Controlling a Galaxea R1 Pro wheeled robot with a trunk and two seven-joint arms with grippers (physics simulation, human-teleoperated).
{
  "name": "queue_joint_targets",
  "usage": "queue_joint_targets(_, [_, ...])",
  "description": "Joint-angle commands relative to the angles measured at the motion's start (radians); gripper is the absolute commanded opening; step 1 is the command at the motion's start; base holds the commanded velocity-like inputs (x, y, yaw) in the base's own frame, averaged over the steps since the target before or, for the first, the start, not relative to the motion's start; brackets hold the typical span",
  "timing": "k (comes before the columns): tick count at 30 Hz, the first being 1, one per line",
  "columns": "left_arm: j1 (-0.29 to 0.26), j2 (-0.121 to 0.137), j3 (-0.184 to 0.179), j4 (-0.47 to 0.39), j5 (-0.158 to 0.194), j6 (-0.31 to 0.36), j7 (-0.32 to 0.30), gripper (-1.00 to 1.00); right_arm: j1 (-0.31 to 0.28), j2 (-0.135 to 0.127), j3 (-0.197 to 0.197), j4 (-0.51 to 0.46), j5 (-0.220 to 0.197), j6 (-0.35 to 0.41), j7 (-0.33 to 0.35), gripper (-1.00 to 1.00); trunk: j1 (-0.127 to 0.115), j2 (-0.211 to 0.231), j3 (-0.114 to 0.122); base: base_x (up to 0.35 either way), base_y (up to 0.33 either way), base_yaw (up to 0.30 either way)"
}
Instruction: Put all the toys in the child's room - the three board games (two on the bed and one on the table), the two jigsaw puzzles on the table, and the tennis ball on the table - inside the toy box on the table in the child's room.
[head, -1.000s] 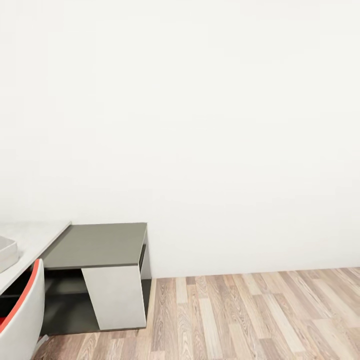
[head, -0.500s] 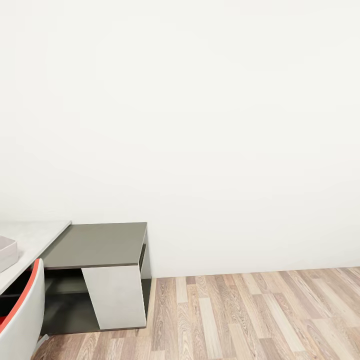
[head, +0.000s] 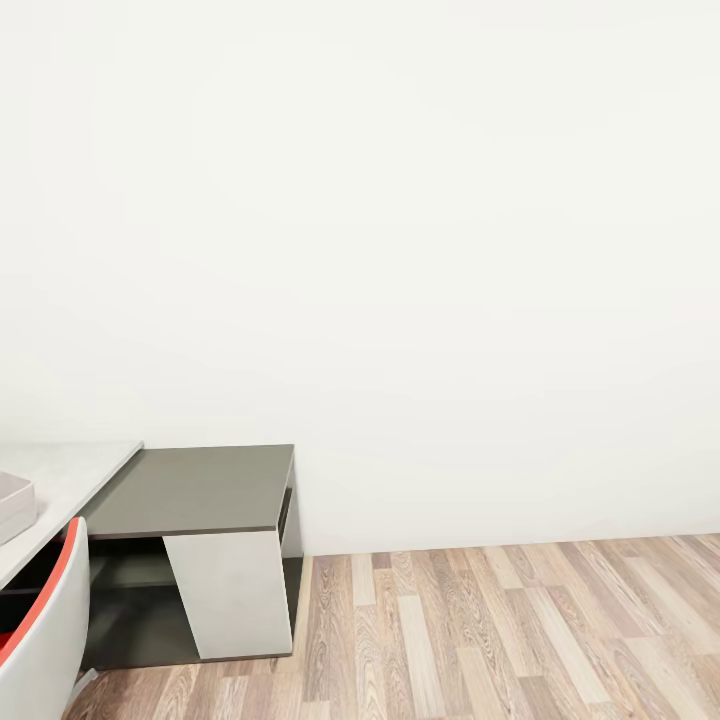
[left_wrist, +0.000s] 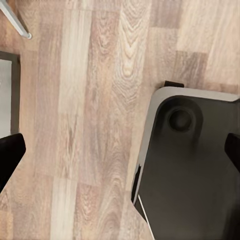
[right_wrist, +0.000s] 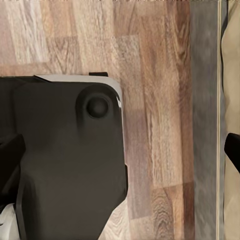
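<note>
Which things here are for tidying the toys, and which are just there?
For the job:
- table, pale grey top with lower dark section
- toy box, a grey corner at the picture's edge

Just there:
- chair, white with red edge
- wooden floor
- white wall

The wall (head: 400, 250) is plain off-white. The floor (head: 520, 630) is wood planks in mixed tan, pale and grey-brown grain. The bench (head: 60, 470) has a pale grey top, a dark grey lower section (head: 200, 490) and a white slanted panel (head: 235, 595). The toy box (head: 12, 505) is grey. The chair (head: 40, 640) is white, edged red. The robot base (left_wrist: 190, 180) is black with a pale rim.
</note>
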Motion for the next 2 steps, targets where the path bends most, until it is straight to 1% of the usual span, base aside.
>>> queue_joint_targets(1, [0.000,-0.001,-0.008,0.001,0.009,-0.003,0.002,1.00,0.000,0.000,0.011,0.001,-0.008,-0.002,-0.003,1.00,0.000,-0.001,0.000,0.000,0.000,0.000])
queue_joint_targets(2, [0.000,-0.002,-0.008,0.001,0.009,-0.003,0.002,1.00,0.000,0.000,0.012,0.001,-0.008,-0.001,-0.003,1.00,0.000,-0.001,0.000,0.000,0.000,0.000])
